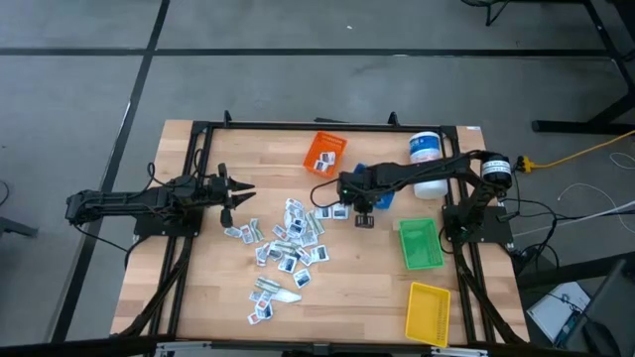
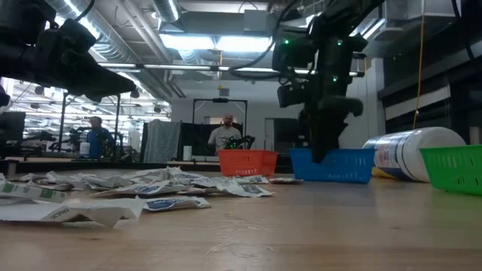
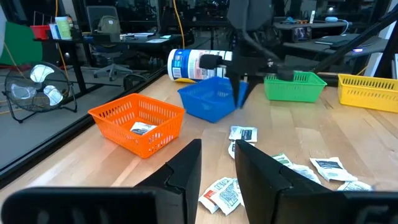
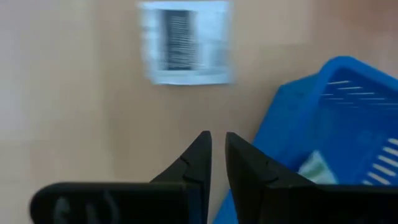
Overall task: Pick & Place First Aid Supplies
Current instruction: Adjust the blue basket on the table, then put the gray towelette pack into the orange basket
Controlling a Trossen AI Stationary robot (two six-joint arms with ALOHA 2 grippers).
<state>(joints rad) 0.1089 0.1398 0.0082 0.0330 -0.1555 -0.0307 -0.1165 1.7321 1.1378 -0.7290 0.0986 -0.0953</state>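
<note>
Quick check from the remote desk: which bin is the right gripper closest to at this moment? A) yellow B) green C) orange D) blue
D: in the high view the right gripper hangs at the edge of the blue bin, and its wrist view shows that bin's wall right beside its fingers.

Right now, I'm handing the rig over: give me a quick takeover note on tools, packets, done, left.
Left tool: open, empty, hovering at the pile's left edge.
Right tool: fingers nearly together, nothing visibly held, low beside the blue bin, with one packet on the wood in front of it.
Packets: most lie loose mid-table.
Done: two packets in the orange bin, at least one in the blue bin.
Left: the whole pile. The green bin and yellow bin look empty from above.
</note>
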